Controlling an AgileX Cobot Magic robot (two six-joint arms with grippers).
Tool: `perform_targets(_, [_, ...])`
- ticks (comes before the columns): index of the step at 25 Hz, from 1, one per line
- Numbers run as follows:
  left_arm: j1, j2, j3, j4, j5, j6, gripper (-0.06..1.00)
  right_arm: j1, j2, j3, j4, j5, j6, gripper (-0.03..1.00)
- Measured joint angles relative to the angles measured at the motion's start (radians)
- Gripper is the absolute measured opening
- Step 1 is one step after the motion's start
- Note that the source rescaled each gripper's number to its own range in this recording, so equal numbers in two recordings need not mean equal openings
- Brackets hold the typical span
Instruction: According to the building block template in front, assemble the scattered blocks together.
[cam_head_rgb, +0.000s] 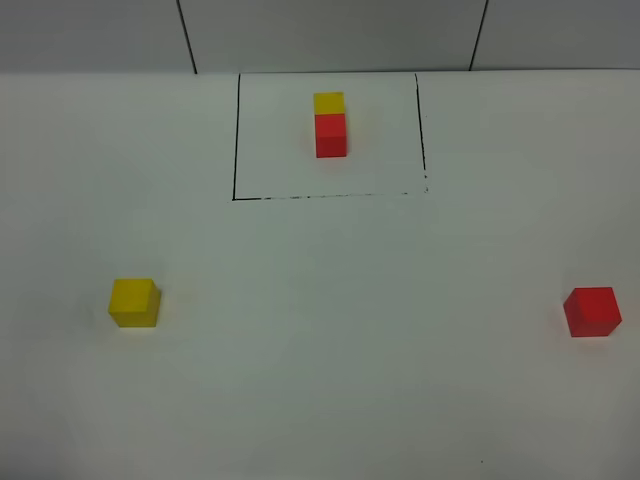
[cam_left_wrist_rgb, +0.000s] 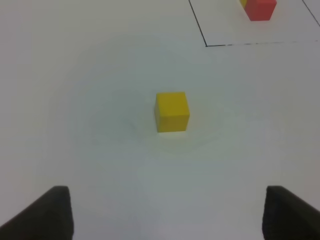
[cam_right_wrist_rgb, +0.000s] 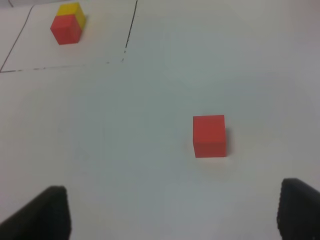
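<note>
Exterior high: red cube (cam_head_rgb: 592, 311) far right

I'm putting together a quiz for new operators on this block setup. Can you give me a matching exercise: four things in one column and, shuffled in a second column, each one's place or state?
Column one
1. loose yellow cube
2. loose red cube
3. template pair
4. left claw

Column two
a. inside the black drawn rectangle
b. open, holding nothing
c. alone on the right of the high view
d. alone on the left of the high view

Pairs: 1-d, 2-c, 3-a, 4-b
</note>
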Motion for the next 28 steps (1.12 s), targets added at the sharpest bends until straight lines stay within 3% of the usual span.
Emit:
perform_targets(10, [0.0,0.007,-0.006,0.017,-0.009,-0.001,0.67,0.0,0.0,0.0,0.0,0.0,0.0,0.74])
perform_targets(14, [0.0,0.102,-0.048,0.056,-0.022,-0.087,0.73,0.0,0.0,0.0,0.0,0.0,0.0,0.74])
perform_targets(17, [0.0,0.261,-0.094,0.081,-0.023,-0.139,0.77,0.0,0.0,0.0,0.0,0.0,0.0,0.74])
perform_targets(22, [0.0,0.602,-0.19,0.081,-0.044,-0.144,0.78,0.0,0.0,0.0,0.0,0.0,0.0,0.74])
perform_targets(28, [0.0,0.985,-0.289,-0.011,-0.182,-0.077,0.78,0.0,0.0,0.0,0.0,0.0,0.0,0.74])
